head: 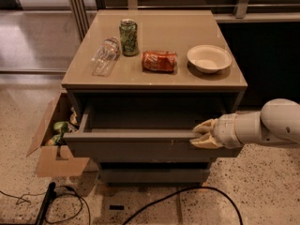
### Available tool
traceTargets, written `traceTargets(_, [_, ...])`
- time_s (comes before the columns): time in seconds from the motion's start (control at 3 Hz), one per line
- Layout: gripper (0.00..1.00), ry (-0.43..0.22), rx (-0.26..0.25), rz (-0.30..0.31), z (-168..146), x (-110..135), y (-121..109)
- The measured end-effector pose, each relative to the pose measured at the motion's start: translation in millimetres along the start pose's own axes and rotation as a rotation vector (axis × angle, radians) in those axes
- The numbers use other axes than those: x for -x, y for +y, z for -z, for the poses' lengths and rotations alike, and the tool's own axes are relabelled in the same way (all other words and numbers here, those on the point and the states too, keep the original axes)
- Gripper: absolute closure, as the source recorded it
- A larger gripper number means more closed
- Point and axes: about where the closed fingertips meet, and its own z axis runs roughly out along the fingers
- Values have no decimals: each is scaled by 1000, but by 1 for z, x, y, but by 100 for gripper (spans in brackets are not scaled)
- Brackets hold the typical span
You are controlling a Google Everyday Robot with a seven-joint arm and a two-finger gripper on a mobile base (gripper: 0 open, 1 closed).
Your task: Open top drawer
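The top drawer [140,146] of the grey-brown cabinet is pulled out a good way, and its plain grey interior [140,118] shows empty. Its flat front has small scuff marks. My gripper [202,135] comes in from the right on a white arm and sits at the right end of the drawer's front top edge. One cream finger [204,125] lies above the edge and the other below it, against the front. The two lower drawers [154,175] are closed.
On the cabinet top [154,78] are a clear plastic bottle [106,55] on its side, an upright green can [128,37], a red can [159,61] lying down and a white bowl [209,58]. An open cardboard box [54,139] stands on the floor at left. Black cables [154,205] run across the floor in front.
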Motion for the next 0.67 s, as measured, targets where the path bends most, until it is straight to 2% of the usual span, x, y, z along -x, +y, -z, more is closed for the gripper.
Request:
traceTargets(0.33, [100, 0, 0, 0, 1, 1, 1])
traceTargets(0.67, [74, 0, 0, 0, 1, 1, 1])
